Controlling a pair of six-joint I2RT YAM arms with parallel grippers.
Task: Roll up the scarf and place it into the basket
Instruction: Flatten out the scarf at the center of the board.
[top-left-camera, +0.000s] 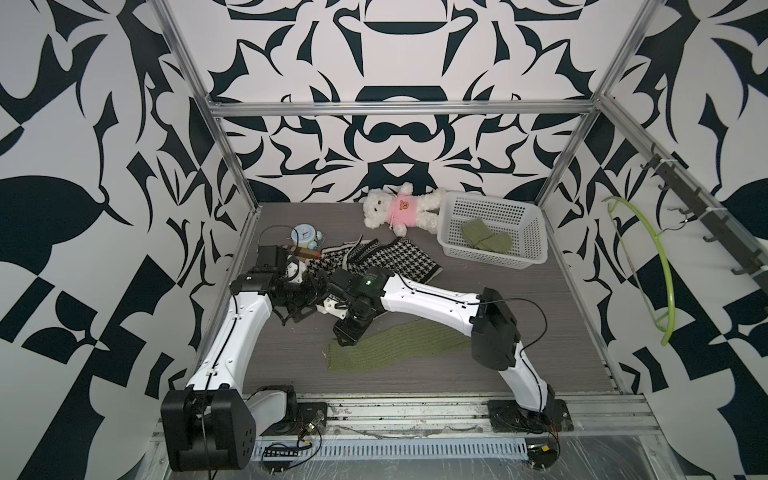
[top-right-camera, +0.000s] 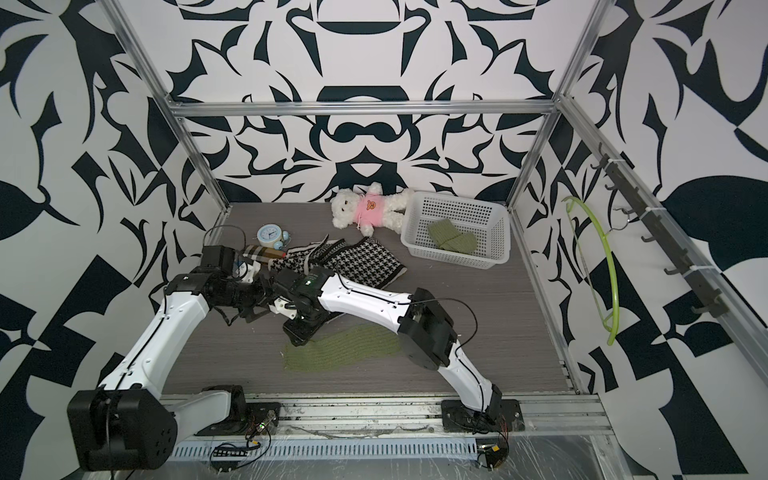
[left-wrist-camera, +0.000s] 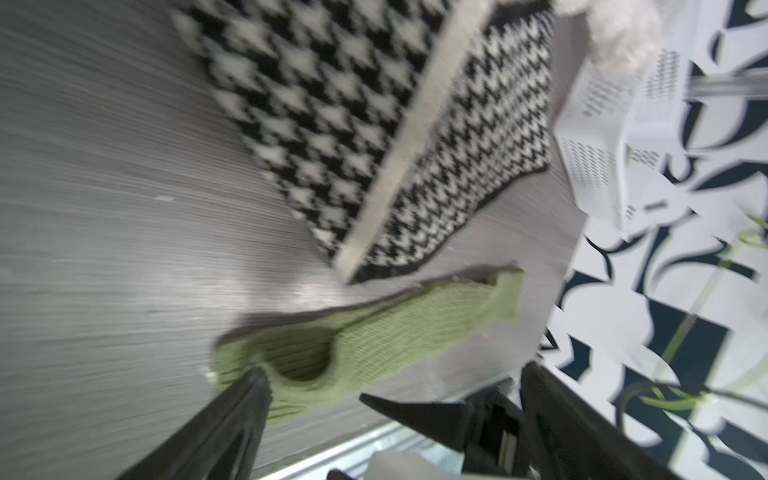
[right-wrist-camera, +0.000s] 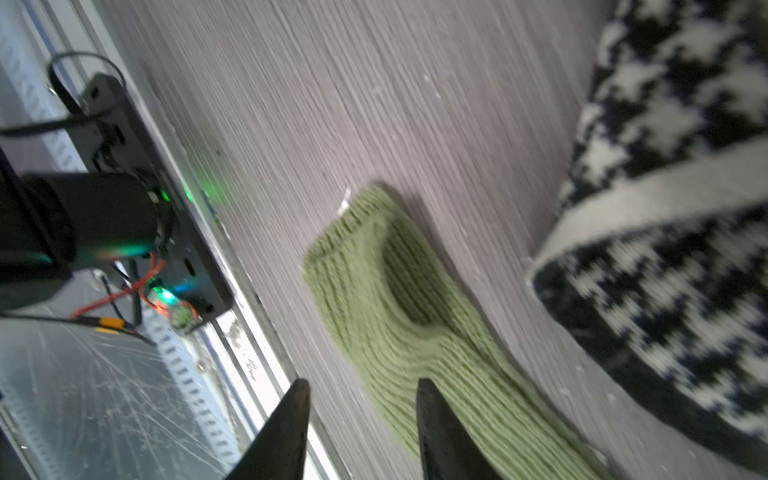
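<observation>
Soft and limp, the green scarf (top-left-camera: 386, 349) lies flat near the worktop's (top-left-camera: 552, 299) front, well apart from the basket (top-left-camera: 494, 200), and is best pinched at its end, where the left hand (left-wrist-camera: 392, 370) gapes wide and the right hand (right-wrist-camera: 363, 382) is half-spread, both empty.

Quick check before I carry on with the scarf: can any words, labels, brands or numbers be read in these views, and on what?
No text can be read in any view.
Small light blue twin-bell alarm clock: dial numerals too small to read.
White teddy bear's pink shirt: orange bear-face emblem, no letters visible.
Metal front rail, right wrist view: faint dark marking, too blurred to read.
</observation>
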